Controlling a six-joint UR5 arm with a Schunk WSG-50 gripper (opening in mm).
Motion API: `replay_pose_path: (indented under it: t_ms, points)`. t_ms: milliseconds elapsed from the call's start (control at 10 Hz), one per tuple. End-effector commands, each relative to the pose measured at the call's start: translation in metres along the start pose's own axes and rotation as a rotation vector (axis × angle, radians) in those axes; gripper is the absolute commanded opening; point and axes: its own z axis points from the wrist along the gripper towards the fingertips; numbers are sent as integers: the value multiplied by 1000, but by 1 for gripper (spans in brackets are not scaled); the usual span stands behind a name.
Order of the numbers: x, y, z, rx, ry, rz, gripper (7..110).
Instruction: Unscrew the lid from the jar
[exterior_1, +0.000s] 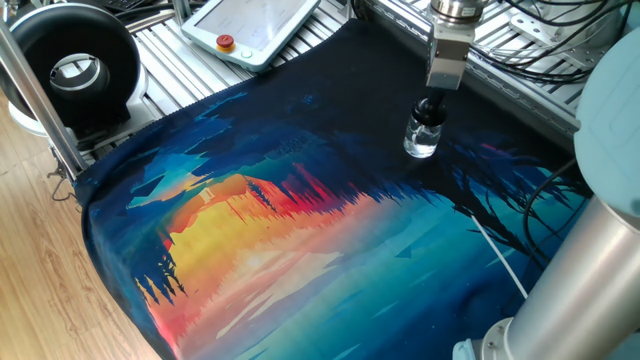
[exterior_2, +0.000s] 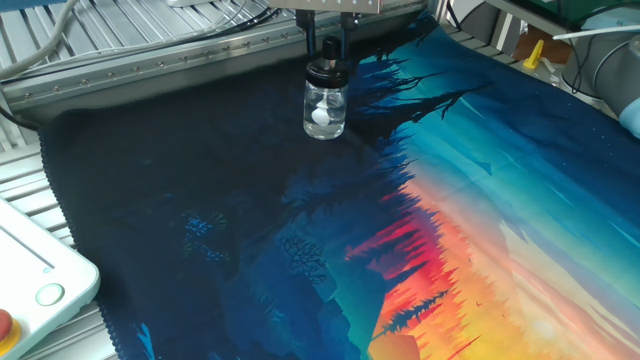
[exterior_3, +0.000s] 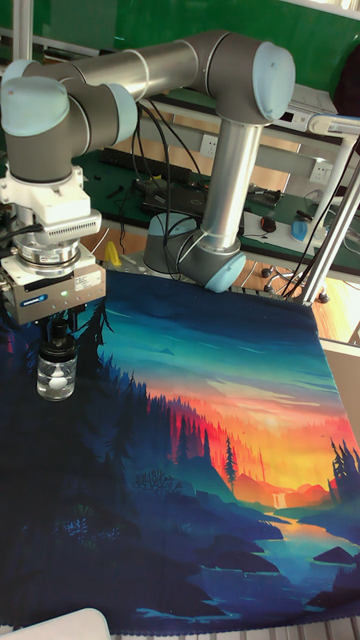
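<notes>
Tall fixed view: jar (exterior_3: 56, 373) upright on colourful mat (exterior_3: 230, 430).

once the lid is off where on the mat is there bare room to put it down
Nearly all of the mat is bare: the whole painted stretch from the jar toward the wooden floor edge, and the dark patch between the jar and the white pendant. Only the jar's corner is crowded, under the gripper.
</notes>
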Motion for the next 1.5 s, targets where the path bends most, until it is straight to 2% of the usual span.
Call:
replay_pose_path:
  t_ms: [0,200,300,700,1300,1400]
  points:
    - [0,1,-1,-7,-3,15,44]
    - [0,1,-1,-4,1,25,44]
    - [0,1,-1,-4,1,28,22]
    - [-2,4,2,21,12,46,22]
    - [-1,3,-3,11,8,46,22]
    - [-1,3,-2,11,8,50,7]
